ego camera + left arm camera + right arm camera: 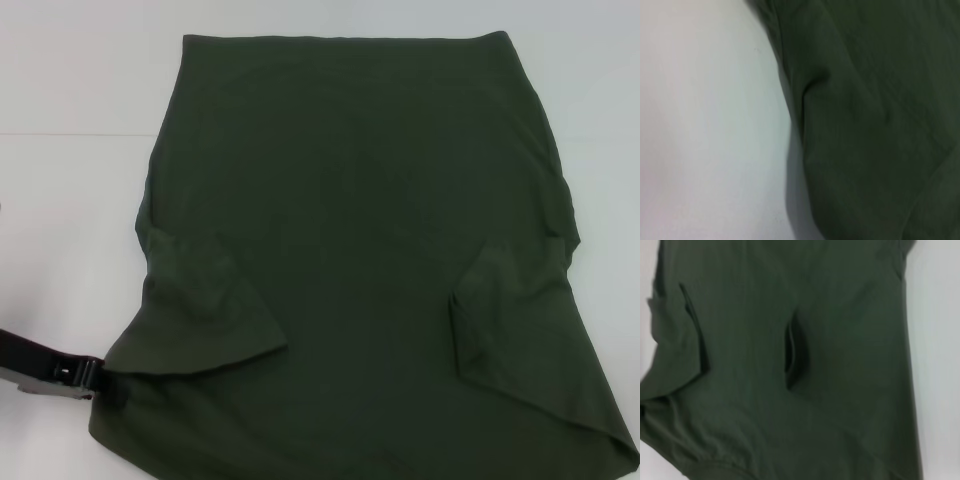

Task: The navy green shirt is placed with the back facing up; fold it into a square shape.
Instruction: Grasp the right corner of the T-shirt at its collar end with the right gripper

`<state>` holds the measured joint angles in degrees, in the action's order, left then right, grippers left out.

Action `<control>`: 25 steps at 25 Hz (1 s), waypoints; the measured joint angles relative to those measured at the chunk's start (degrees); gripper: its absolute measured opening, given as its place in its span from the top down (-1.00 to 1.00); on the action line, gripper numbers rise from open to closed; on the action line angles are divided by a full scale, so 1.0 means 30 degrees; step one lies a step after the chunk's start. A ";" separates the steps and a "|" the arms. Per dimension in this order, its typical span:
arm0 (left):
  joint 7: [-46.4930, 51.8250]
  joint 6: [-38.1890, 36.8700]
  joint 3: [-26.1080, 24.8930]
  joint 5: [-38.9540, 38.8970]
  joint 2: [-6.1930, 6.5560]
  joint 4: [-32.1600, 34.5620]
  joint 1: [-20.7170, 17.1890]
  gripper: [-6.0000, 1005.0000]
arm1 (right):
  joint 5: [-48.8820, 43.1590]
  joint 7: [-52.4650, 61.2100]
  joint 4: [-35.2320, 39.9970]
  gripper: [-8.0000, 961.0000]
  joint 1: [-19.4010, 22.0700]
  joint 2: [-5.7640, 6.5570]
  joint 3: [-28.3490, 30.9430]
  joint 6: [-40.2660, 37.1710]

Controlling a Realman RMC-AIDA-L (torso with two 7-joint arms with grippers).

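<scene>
Looking for print, I find no readable writing on the dark green shirt, which lies plain side up across the white desk, both sleeves folded inward and its near edge cut off. The left tool sits at the shirt's near-left corner (its opening I cannot tell). The right tool stays unseen.

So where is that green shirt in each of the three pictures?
Head view: shirt fills the middle, sleeves folded inward.
Left wrist view: shirt covers one side, beside bare table.
Right wrist view: shirt fills nearly everything.
Shared landmark: white table along the shirt's edge.
</scene>
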<state>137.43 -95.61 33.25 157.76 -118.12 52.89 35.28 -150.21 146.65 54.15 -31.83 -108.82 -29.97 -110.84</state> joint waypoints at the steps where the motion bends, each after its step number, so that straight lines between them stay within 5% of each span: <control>1: -0.0002 0.0022 -0.0006 -0.0001 -0.0001 0.0001 -0.0021 0.92 | 0.0000 0.0000 0.0000 -0.89 0.0000 0.0000 0.0000 0.0000; 25: -0.0048 0.0461 -0.0039 -0.0030 0.0000 -0.0082 -0.0002 0.92 | -0.0525 -0.1411 -0.1473 -0.89 0.0406 -0.1221 -0.1796 0.3024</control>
<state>137.28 -94.23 33.13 157.67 -118.12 52.65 35.28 -151.78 142.42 49.73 -30.61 -112.48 -35.36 -101.77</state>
